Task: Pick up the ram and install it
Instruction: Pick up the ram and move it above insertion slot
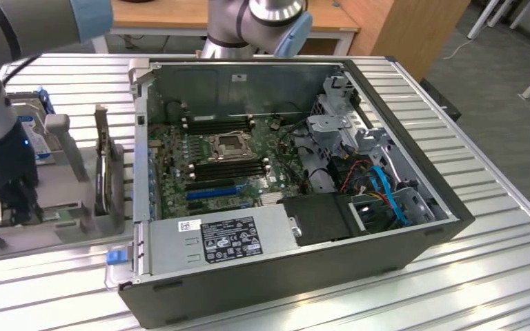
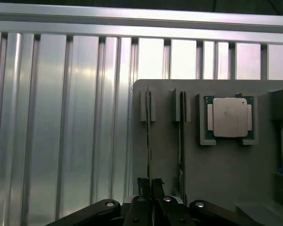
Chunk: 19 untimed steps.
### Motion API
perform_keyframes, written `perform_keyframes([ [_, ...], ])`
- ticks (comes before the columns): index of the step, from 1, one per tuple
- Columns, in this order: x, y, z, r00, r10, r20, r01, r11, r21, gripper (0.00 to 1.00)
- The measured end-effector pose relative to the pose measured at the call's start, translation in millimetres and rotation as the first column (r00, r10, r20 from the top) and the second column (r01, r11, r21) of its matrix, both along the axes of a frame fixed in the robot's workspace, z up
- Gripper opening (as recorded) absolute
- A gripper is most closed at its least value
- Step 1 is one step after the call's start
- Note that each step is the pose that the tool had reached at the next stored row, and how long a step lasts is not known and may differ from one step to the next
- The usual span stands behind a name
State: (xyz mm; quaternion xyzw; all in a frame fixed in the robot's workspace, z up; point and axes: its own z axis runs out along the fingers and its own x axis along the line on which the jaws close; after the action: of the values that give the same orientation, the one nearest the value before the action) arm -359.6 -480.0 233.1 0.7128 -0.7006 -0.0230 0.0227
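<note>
Exterior: high oblique over PC case [image 1: 246,303]. Wrist: close, straight down past gripper [image 2: 150,184]. Shared: grey holder [image 1: 74,215] [image 2: 162,141], case's 9 o'clock.

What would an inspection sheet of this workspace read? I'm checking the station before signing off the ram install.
Surface: slatted metal table, carrying an open computer case and a grey holder.
Job's things: ram standing on edge in a holder slot.
Clutter: second stick, processor and hard drive, all in the holder.
Grippers: gripper shut on the ram's edge.
Cables: blue cables inside the case.
Surroundings: wooden furniture behind the table.
</note>
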Motion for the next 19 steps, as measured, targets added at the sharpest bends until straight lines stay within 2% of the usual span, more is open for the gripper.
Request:
perform_keyframes([
  [7,0.0,0.0,31.8,1.0,0.0,-0.0014,0.0,1.0,-0.0002,0.13],
  [19,0.0,0.0,86.3,1.0,0.0,-0.0068,0.0,1.0,-0.0039,0.13],
])
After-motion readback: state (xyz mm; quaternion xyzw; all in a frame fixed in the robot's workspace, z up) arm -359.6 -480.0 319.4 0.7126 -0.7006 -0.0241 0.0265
